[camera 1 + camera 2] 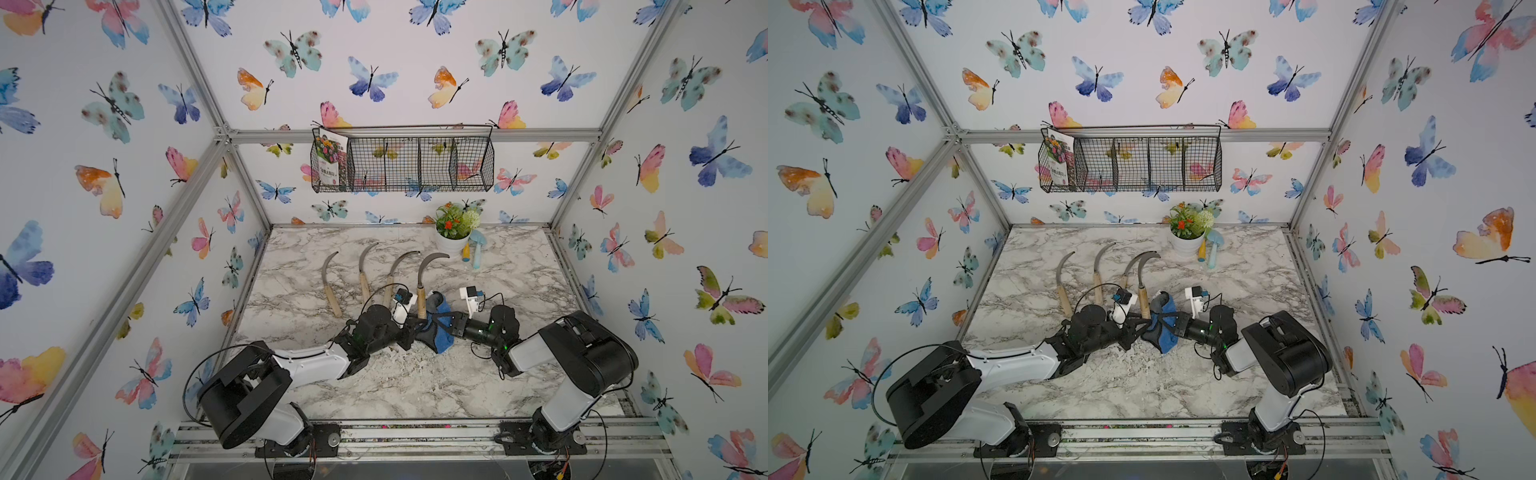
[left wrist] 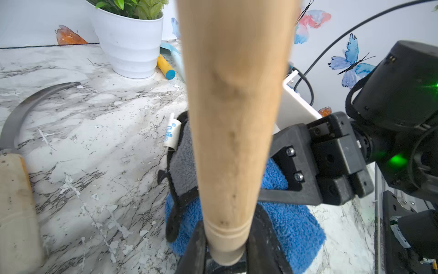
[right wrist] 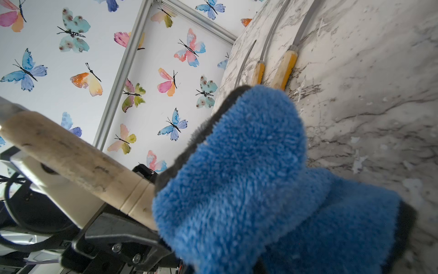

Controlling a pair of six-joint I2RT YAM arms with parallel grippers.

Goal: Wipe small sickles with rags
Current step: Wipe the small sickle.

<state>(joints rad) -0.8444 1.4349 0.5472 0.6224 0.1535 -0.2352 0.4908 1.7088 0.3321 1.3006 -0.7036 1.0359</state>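
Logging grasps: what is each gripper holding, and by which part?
Left gripper: a sickle, by its handle's butt end. Right gripper: the blue rag, bunched.

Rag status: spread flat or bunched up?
Bunched. The blue rag is a crumpled lump pinched in the right gripper, its grey side folded over, not laid flat.

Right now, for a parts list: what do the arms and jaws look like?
Left arm and right arm match: white link shells, bulky black joints, black angular jaws, loose black cables, white wrist-camera mounts. A green light glows on the right one.
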